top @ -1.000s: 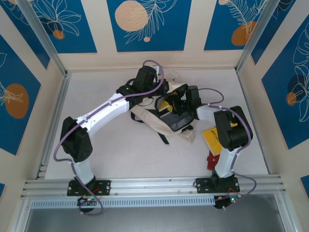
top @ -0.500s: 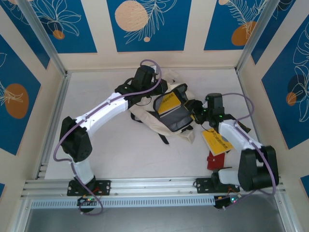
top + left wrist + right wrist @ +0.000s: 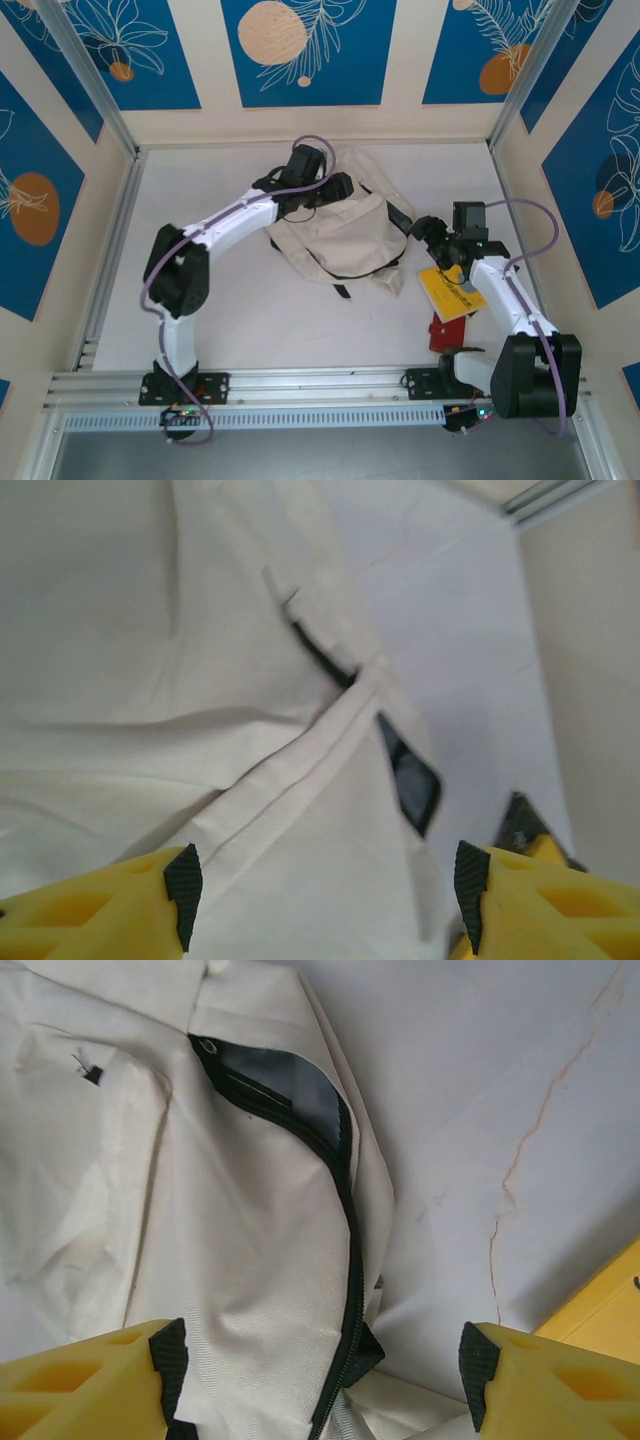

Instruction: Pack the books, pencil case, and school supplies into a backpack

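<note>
— White tabletop (image 3: 250, 310) inside blue-and-cream wall panels. Where does the bag lie?

— The large soft cream-white fabric backpack (image 3: 335, 245) lies flat in the middle of the table, and its mouth is almost shut. From the right wrist I see only a narrow dark slit along the black zipper (image 3: 345, 1260).

— And the two pincers?

— The left gripper (image 3: 326, 895) hangs over the far edge of the backpack with its jaws apart and nothing between them (only fabric below). The right gripper (image 3: 324, 1368) hangs just beside the right edge, above the zipper, also spread wide and empty.

— What can go wrong, in your opinion?

— With no hold on the bag, the mouth has nothing to keep it open. If a book is pushed at it like this, I think the book will meet cloth, not the slit, and will shove the whole backpack across the table.

— Something more?

— A thin pinch of such soft fabric may slip out. Also the thin flat yellow-covered book (image 3: 448, 292) lies under the right forearm, so a low sweep could drag it.
</note>
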You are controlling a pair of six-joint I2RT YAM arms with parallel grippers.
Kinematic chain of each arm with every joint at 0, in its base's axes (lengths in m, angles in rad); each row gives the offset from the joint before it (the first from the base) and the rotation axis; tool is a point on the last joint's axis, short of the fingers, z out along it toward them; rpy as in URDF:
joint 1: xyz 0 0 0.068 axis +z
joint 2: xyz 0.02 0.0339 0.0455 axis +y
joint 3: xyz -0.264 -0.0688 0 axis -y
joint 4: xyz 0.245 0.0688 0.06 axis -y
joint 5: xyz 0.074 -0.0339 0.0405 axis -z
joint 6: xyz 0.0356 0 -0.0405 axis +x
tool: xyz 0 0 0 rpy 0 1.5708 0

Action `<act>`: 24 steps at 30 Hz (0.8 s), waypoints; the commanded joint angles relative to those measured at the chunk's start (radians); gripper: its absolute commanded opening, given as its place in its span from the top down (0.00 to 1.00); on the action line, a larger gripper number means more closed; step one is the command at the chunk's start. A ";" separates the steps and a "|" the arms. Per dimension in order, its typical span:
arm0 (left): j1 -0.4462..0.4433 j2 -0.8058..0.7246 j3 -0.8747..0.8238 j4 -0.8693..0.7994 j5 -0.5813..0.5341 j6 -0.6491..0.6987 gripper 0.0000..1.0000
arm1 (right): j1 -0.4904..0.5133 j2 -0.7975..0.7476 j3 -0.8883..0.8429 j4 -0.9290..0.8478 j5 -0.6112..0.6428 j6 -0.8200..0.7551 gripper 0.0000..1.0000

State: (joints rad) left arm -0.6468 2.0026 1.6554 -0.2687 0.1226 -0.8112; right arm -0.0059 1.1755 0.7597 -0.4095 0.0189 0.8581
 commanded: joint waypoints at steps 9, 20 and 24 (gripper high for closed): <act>0.035 0.174 0.046 -0.109 -0.043 -0.043 0.33 | -0.060 0.150 0.099 -0.050 0.023 -0.103 0.25; 0.115 0.112 -0.130 -0.184 -0.195 -0.037 0.30 | -0.148 0.260 0.172 -0.134 0.200 -0.102 0.23; 0.179 0.059 -0.245 -0.155 -0.197 -0.040 0.30 | -0.166 0.243 0.163 -0.180 0.273 -0.086 0.19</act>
State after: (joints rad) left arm -0.5449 2.0594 1.5032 -0.3012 0.0162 -0.8402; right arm -0.1619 1.4300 0.9016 -0.5251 0.2073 0.7731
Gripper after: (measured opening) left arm 0.704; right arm 0.803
